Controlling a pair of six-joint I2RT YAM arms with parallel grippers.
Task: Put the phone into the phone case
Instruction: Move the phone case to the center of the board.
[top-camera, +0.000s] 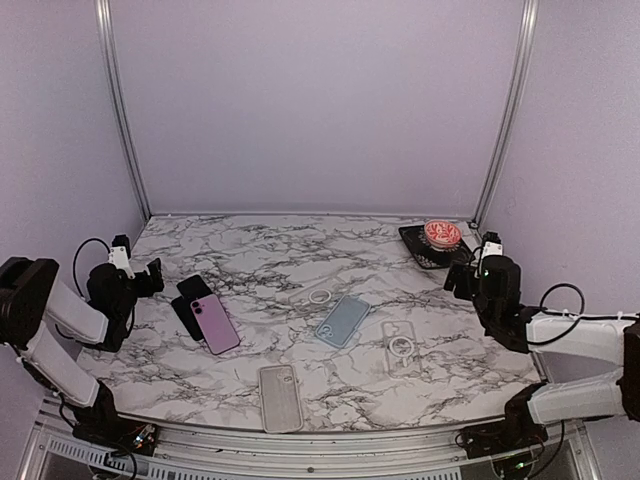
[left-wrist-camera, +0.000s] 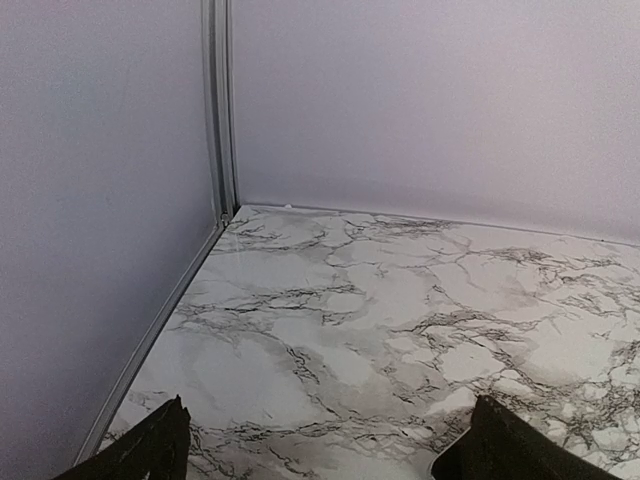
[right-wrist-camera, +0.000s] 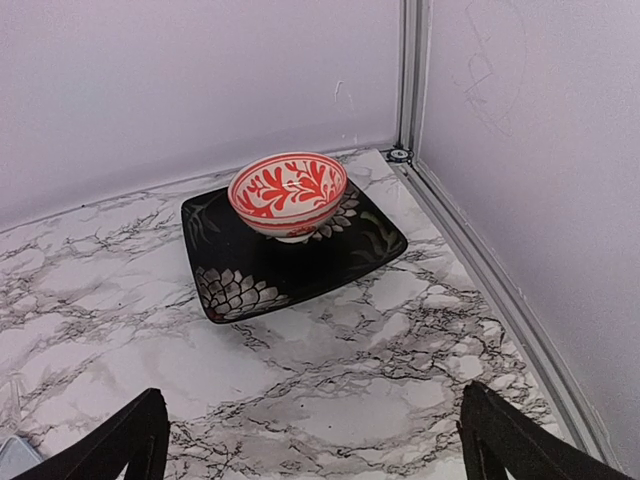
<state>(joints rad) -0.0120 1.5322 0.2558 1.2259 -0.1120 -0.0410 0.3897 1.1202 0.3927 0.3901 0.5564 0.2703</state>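
The white-and-grey marble table (top-camera: 300, 255) sits inside pale lavender walls, and nothing on it has been lifted yet. Your left gripper (left-wrist-camera: 326, 420) hovers low at the left edge with its fingers spread wide and nothing between them. The right gripper (right-wrist-camera: 312, 400) is just as wide and empty, facing the red-patterned bowl (right-wrist-camera: 288, 192) on its black square plate (right-wrist-camera: 240, 285) in the far right corner.

The pink phone (top-camera: 215, 323) lies flat on the left side, just beside your left gripper and partly overlapping a black slab (top-camera: 188, 296); whether that is a phone or a case I cannot tell. The cases are well apart from it:
- a light blue case (top-camera: 343, 320) near the middle
- a clear ringed case (top-camera: 400, 346) to its right
- a grey case (top-camera: 280, 397) at the near edge

The step looks like the first reach, so take it with the left arm.
1. Come down over the phone's long edges, not its ends, and centre before closing.
2. Use the overlap, since the raised side may give a finger room underneath.
3. Close gently; glass on marble will likely slide.
4. Bring the right gripper off the bowl to pin the chosen case.
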